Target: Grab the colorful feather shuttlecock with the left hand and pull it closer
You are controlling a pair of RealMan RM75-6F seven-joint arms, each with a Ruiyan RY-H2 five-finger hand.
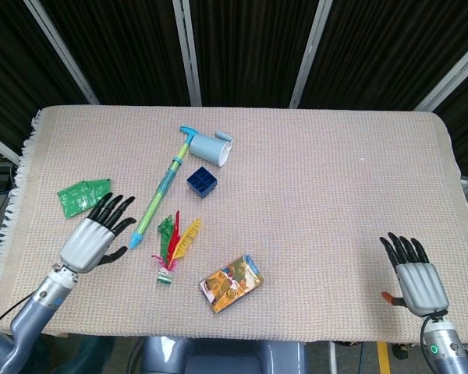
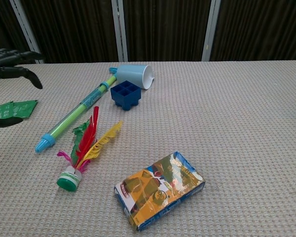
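The feather shuttlecock (image 1: 171, 245) lies on the cloth with red, yellow, green and pink feathers and a green-and-white base toward the front edge; the chest view shows the shuttlecock (image 2: 84, 150) at lower left. My left hand (image 1: 95, 236) hovers open, fingers spread, just left of it and apart from it, over the cloth. Only the fingertips of the left hand (image 2: 10, 61) enter the chest view at the upper left. My right hand (image 1: 412, 273) is open at the table's front right corner, holding nothing.
A green-and-blue water squirter (image 1: 161, 189) lies diagonally between my left hand and the shuttlecock's feathers. Behind it are a light blue cup (image 1: 212, 148) on its side and a dark blue block (image 1: 202, 182). Green packets (image 1: 83, 195) lie left; a colourful box (image 1: 231, 283) lies front.
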